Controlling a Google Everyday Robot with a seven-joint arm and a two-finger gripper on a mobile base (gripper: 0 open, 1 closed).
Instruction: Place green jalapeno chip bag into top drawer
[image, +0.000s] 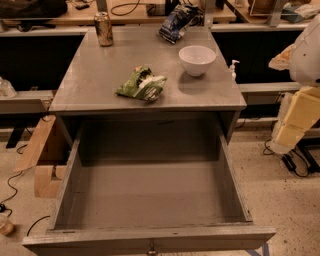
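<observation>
The green jalapeno chip bag (142, 83) lies crumpled on the grey cabinet top (90, 80), near its front edge and a little left of the middle. The top drawer (150, 192) is pulled wide open below it, and its flat bottom holds nothing. A small metal knob (151, 248) shows on the drawer front. My arm hangs at the right edge of the view, beside the cabinet and apart from the bag. Its pale yellow end, the gripper (286, 137), points down from well above the level of the cabinet top.
A white bowl (197, 59) stands on the top to the right of the bag. A drink can (103, 28) stands at the back left and a dark blue-and-white chip bag (176, 22) at the back middle. Cardboard (42, 155) and cables lie on the floor at left.
</observation>
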